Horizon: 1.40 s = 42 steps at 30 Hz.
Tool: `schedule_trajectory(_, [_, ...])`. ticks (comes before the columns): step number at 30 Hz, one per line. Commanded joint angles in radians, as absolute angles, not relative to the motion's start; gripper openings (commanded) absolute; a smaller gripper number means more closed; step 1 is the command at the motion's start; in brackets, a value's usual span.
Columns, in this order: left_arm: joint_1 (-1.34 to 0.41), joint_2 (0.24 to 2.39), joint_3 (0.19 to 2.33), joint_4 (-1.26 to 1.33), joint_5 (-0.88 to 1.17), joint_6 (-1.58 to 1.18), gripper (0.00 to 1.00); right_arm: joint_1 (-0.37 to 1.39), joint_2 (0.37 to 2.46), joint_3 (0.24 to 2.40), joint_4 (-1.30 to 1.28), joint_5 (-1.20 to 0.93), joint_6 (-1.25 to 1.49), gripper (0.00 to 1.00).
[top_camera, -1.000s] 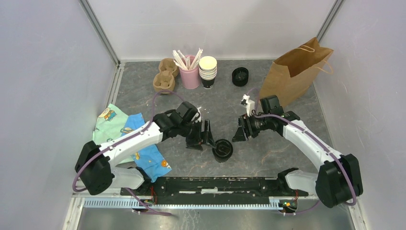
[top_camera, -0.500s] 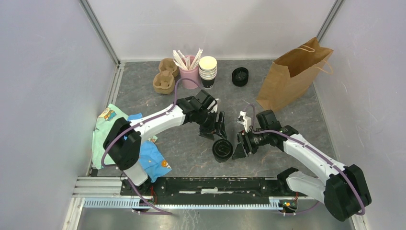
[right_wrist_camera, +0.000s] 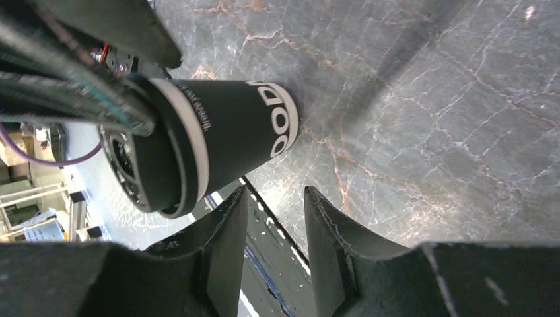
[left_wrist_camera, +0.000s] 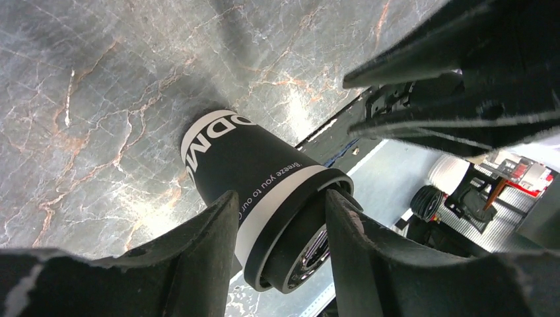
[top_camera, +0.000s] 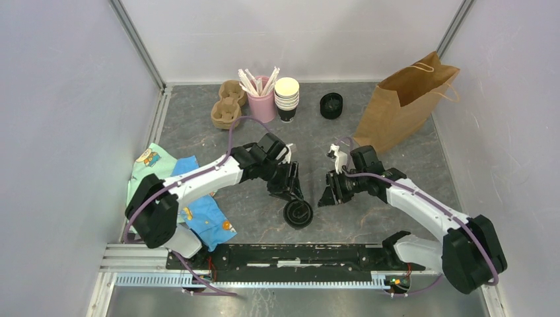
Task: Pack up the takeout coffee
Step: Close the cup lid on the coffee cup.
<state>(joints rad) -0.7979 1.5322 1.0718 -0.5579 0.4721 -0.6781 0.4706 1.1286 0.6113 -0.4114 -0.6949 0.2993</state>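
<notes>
Now reaching for coffee cup (top_camera: pixel 298 212) near its top with left gripper (left_wrist_camera: pixel 279 198), well clear of bag (top_camera: pixel 403 105), near-left of it. Keep upright, squeeze lightly; pull half-open, empty right gripper (right_wrist_camera: pixel 274 198) out of path to bag.

takeout coffee (left_wrist_camera: pixel 254 173), "Breeze you to our"

Left gripper (top_camera: pixel 292 194) came nearer from the far side and narrowed its jaws at the takeout coffee (top_camera: pixel 298 214), cup shifted slightly left and nearer, right gripper (top_camera: pixel 325 198) moved slightly nearer, jaws narrowed
</notes>
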Motion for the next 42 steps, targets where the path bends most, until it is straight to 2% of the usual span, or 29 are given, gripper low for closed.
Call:
schedule_trajectory(1, [-0.795, 1.450, 1.024, -0.498, 0.451, -0.747, 0.58, 0.468, 1.192, 0.696, -0.375, -0.645, 0.283, 0.42])
schedule_trajectory(4, [-0.793, 1.408, 1.014, -0.513, 0.408, -0.764, 0.68, 0.467, 1.213, 0.770, -0.457, -0.622, 0.227, 0.45])
schedule_trajectory(8, [-0.782, 1.371, 1.020, -0.542, 0.367, -0.780, 0.81, 0.468, 1.183, 0.805, -0.555, -0.614, 0.175, 0.61])
schedule_trajectory(11, [-0.773, 1.348, 1.011, -0.540, 0.365, -0.788, 0.87, 0.468, 1.157, 0.780, -0.575, -0.706, 0.173, 0.72])
schedule_trajectory(14, [-0.772, 1.329, 0.962, -0.461, 0.434, -0.800, 0.89, 0.467, 1.136, 0.733, -0.527, -0.839, 0.200, 0.80])
schedule_trajectory(17, [-0.772, 1.322, 0.912, -0.415, 0.503, -0.813, 0.82, 0.468, 1.125, 0.663, -0.391, -0.975, 0.310, 0.84])
schedule_trajectory(21, [-0.772, 1.285, 0.871, -0.420, 0.517, -0.819, 0.80, 0.470, 1.117, 0.577, -0.221, -1.046, 0.458, 0.87])
schedule_trajectory(24, [-0.768, 1.266, 0.847, -0.424, 0.517, -0.825, 0.79, 0.475, 1.132, 0.563, -0.203, -1.039, 0.460, 0.88])
schedule_trajectory(29, [-0.765, 1.282, 0.847, -0.424, 0.509, -0.827, 0.69, 0.476, 1.163, 0.540, -0.171, -1.018, 0.466, 0.85])
schedule_trajectory(31, [-0.765, 1.287, 0.850, -0.424, 0.504, -0.826, 0.64, 0.476, 1.177, 0.543, -0.167, -1.002, 0.467, 0.82])
schedule_trajectory(42, [-0.765, 1.284, 0.808, -0.450, 0.455, -0.826, 0.51, 0.477, 1.263, 0.525, -0.116, -0.924, 0.475, 0.65])
